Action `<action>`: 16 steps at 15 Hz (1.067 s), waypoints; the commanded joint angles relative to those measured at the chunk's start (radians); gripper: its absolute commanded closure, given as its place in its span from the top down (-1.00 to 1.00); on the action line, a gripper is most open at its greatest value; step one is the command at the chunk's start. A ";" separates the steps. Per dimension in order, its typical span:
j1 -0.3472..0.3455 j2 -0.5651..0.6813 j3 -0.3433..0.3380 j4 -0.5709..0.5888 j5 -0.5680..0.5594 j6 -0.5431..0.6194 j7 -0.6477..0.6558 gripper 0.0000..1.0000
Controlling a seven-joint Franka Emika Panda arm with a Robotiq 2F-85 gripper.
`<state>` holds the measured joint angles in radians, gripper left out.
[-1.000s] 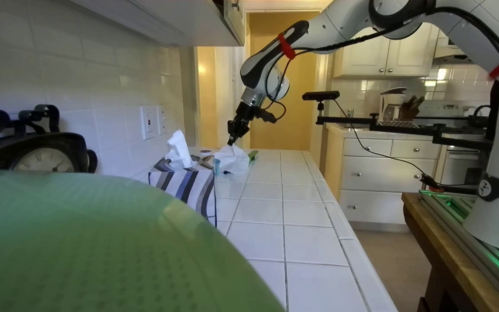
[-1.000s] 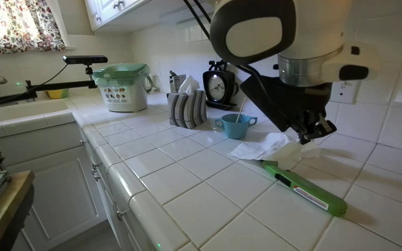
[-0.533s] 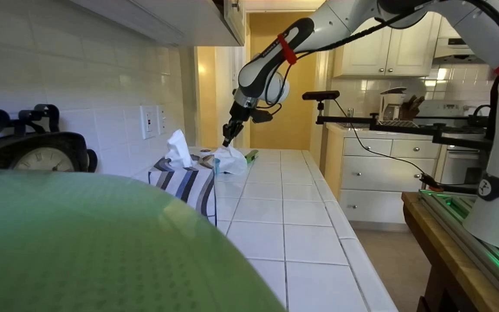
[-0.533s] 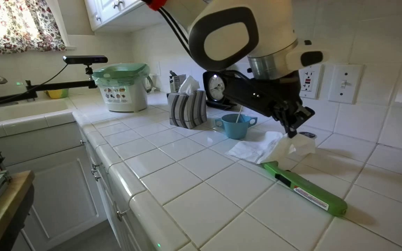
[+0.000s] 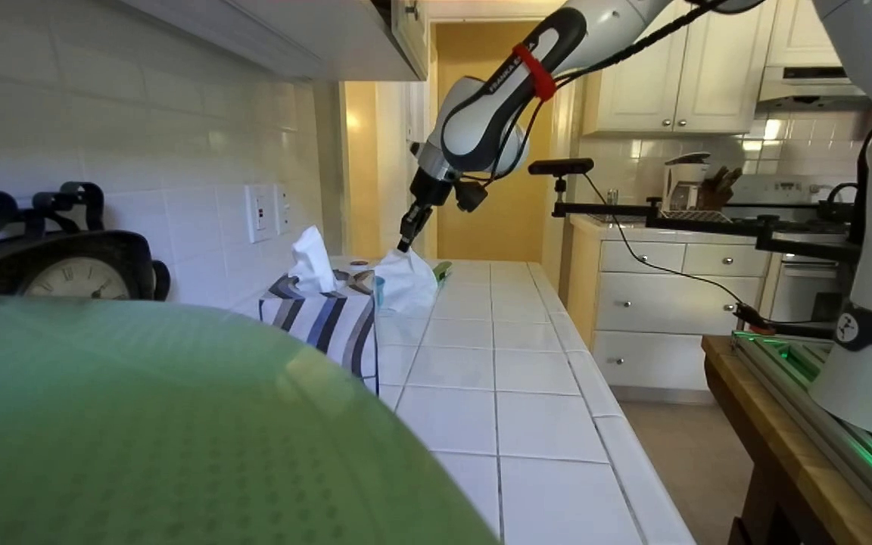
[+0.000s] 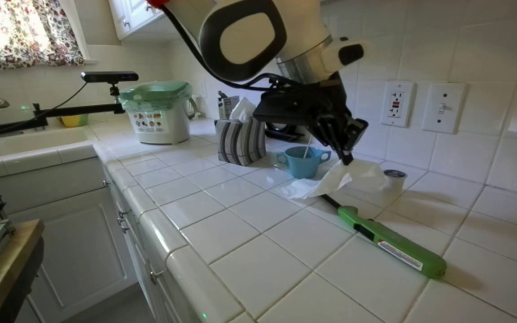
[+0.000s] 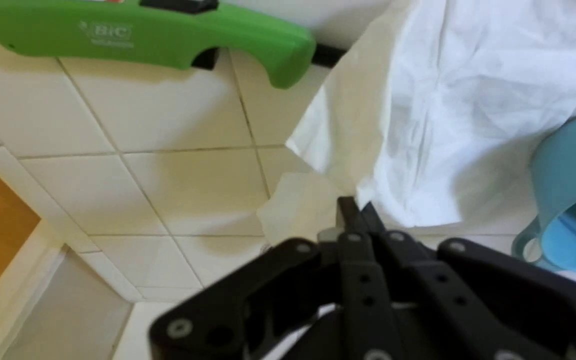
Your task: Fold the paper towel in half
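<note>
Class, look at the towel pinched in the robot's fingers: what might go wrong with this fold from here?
The fingers pinch only a small part of the towel, so it may slip loose. The lighter lies partly under the towel and might snag it. The cup sits close beside the towel and might get knocked.

Paper towel [image 6: 334, 178] between cup [image 6: 302, 165] and lighter [image 6: 395, 244], partly over lighter's rod [image 6: 331, 202].

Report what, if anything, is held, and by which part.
The black two-finger gripper pinches the thin, rumpled white paper towel by a small raised bit; whether edge or fold, I cannot tell.
</note>
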<state>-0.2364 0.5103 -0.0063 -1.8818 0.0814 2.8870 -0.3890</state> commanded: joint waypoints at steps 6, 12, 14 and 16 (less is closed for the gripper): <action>0.003 -0.084 0.062 -0.162 -0.125 0.041 -0.045 -1.00; -0.010 -0.093 0.119 -0.185 -0.147 0.030 -0.110 -1.00; -0.022 -0.095 0.143 -0.196 -0.139 0.025 -0.144 -1.00; -0.041 -0.096 0.172 -0.205 -0.130 0.012 -0.180 -1.00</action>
<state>-0.2314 0.4415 0.1161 -2.0504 -0.0481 2.9096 -0.4959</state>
